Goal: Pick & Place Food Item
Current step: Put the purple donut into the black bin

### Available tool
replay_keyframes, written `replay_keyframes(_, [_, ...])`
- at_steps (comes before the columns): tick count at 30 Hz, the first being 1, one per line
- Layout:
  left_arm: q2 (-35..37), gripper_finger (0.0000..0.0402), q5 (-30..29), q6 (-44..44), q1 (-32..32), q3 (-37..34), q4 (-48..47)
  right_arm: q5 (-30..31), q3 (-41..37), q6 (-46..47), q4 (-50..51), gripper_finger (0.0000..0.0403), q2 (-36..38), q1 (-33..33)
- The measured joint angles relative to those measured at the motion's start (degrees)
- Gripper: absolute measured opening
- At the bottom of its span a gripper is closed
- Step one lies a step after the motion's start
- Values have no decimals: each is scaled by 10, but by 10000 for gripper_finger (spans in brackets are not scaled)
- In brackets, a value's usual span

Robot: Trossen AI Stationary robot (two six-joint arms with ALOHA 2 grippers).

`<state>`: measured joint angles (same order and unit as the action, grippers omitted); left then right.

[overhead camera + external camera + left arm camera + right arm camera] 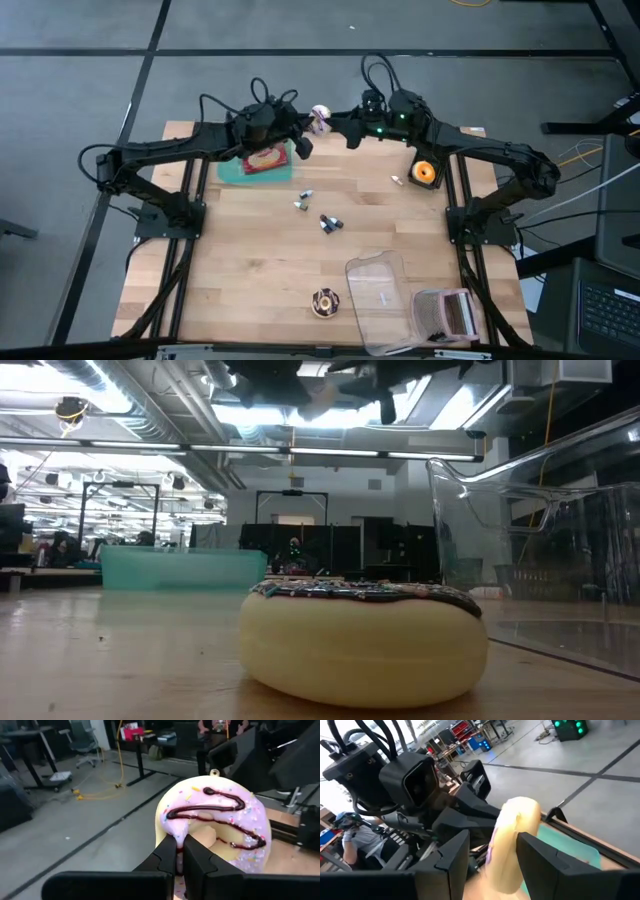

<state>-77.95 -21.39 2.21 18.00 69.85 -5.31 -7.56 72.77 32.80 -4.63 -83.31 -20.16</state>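
Note:
A pink-frosted donut (pixel 215 820) with dark syrup lines and sprinkles hangs in the air over the table's far edge (pixel 320 118). My left gripper (pixel 180 842) comes from the left and is shut on it. My right gripper (pixel 492 855) comes from the right and is open. Its two fingers stand on either side of the donut's pale edge (pixel 517 835), with a gap showing beside one finger. In the low view both grippers meet at the top, around the donut (pixel 320 398). My left gripper pinches the donut's rim (pixel 172 822) between its two fingers, where the pink frosting runs over the edge. The fingers lie about level and come from the table's left. The donut stands on edge beyond the fingertips, lifted clear of the table.
A teal plate (pixel 232 172) at the far left holds a red and yellow food item (pixel 266 158). An orange item (pixel 424 172) lies far right. Small wrapped pieces (pixel 330 222) lie mid-table. A chocolate donut (pixel 325 302) and a clear container (pixel 385 295) sit near the front.

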Motion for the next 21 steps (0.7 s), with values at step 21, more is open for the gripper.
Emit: replay_keyframes(21, [0,9,10,-32,8,24,0,9,19,-5,47,162,-8,-3])
